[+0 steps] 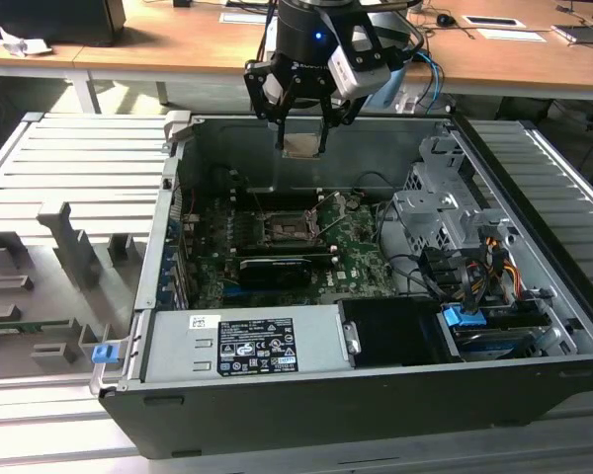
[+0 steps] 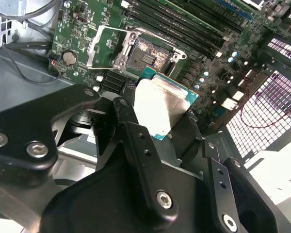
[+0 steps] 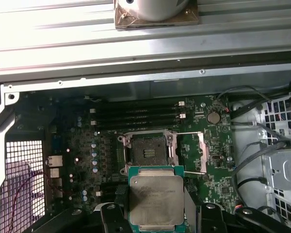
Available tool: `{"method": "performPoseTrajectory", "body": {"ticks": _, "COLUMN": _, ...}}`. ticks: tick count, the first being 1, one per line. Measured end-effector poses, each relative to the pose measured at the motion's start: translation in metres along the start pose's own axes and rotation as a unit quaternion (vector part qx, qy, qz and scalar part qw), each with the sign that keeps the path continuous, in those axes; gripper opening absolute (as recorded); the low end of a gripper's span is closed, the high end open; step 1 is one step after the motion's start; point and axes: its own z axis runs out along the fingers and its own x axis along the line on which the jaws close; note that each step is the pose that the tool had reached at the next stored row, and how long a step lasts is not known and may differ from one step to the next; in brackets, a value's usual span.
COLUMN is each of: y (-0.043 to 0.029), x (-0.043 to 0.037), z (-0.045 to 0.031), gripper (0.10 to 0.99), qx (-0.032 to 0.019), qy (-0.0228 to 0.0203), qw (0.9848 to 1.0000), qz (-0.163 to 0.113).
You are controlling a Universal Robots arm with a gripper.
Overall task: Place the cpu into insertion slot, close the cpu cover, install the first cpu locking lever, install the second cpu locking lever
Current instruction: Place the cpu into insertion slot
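My gripper [image 1: 301, 138] hangs above the open computer case, shut on the cpu [image 1: 301, 146]. The cpu is a small square chip with a pale metal top, and it shows between the black fingers [image 2: 131, 121] in both wrist views [image 3: 156, 199]. It is well above the motherboard [image 1: 361, 259] and touches nothing there. Below it the insertion slot [image 3: 148, 153] lies bare, its contact field exposed [image 2: 150, 51]. The cpu cover [image 3: 194, 153] is swung open beside the slot [image 2: 99, 46]. Thin locking levers [image 1: 323, 212] stand raised next to the slot.
A black card [image 1: 274, 269] lies on the board in front of the slot. A grey power supply [image 1: 247, 346] fills the case's near side. On the exterior view's right are a drive cage [image 1: 445, 212] and cables [image 1: 465, 276]. A grey fixture tray [image 1: 49, 267] lies at its left.
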Motion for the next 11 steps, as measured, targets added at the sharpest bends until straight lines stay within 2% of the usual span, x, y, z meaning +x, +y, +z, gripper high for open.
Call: {"method": "performPoseTrajectory", "body": {"ticks": 11, "y": 0.0000, "x": 0.0000, "z": 0.0000, "gripper": 0.541, "qx": -0.0001, "qy": -0.0006, "qw": 1.0000, "qz": 0.007}}
